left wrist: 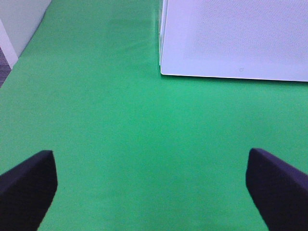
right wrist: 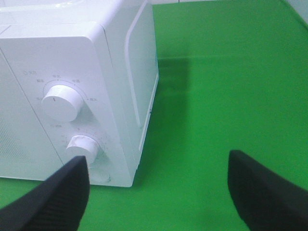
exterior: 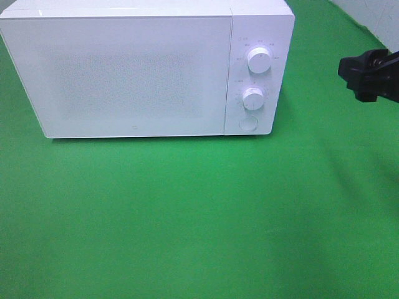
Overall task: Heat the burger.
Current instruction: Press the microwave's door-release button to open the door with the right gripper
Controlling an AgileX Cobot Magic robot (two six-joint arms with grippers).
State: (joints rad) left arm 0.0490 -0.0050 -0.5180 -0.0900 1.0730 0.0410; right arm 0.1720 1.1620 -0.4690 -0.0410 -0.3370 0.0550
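A green-covered worktop (exterior: 199, 237) is seen, and a white microwave (exterior: 146, 71) stands at its back with the door (exterior: 93, 81) shut. The burger is not shown in any view. Whether it lies behind the frosted door cannot be told, and none is seen on the cloth.

The left end effector (left wrist: 151, 187) is held high over bare cloth near the hinge-side corner of the microwave, fingers spread wide and nothing between them. The right end effector (right wrist: 156, 192) is likewise spread and empty, held off the right side of the microwave and aimed towards the control panel.

The step in hand is judged to be work at that panel by the right arm. The upper dial (exterior: 259, 60), the lower dial (exterior: 253, 98) and the round button (exterior: 247, 122) sit close together in one column, so the approach should be squared to the panel face. For a dial, the fingers should be narrowed first and closed evenly about its rim, lest a neighbouring control be nudged. For the button, one fingertip should be pressed straight in, so that the light casing is not pushed back.
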